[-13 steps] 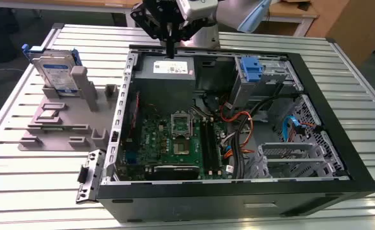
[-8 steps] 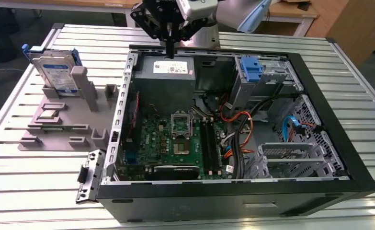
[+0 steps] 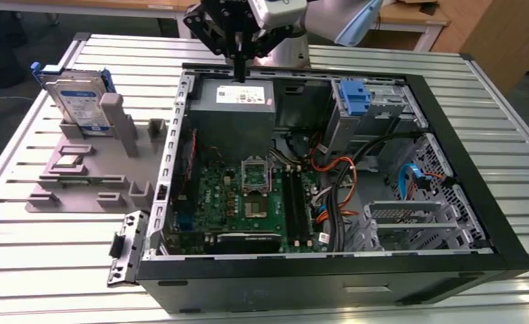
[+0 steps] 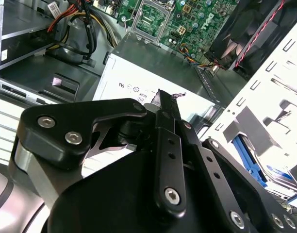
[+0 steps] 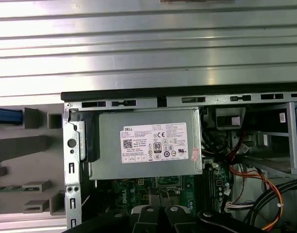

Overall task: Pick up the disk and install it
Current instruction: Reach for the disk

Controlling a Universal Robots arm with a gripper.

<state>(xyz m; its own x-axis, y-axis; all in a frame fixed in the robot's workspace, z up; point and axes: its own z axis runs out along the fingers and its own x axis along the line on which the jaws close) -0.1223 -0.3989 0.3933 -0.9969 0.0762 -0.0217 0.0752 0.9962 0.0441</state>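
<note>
Your gripper [image 3: 239, 75] hangs over the grey power supply box [image 3: 232, 111] inside the open computer case [image 3: 336, 280], with its two black fingers [image 4: 167, 141] pressed together and pinching nothing. The disk [image 3: 73, 101], silver with a white-and-blue label and blue rails, stands upright in a grey holder [image 3: 84, 169] on the slatted table [image 3: 30, 270]. It is outside the case, well apart from the power supply box toward the exterior view's left, so it sits well away from your gripper and untouched.
</note>
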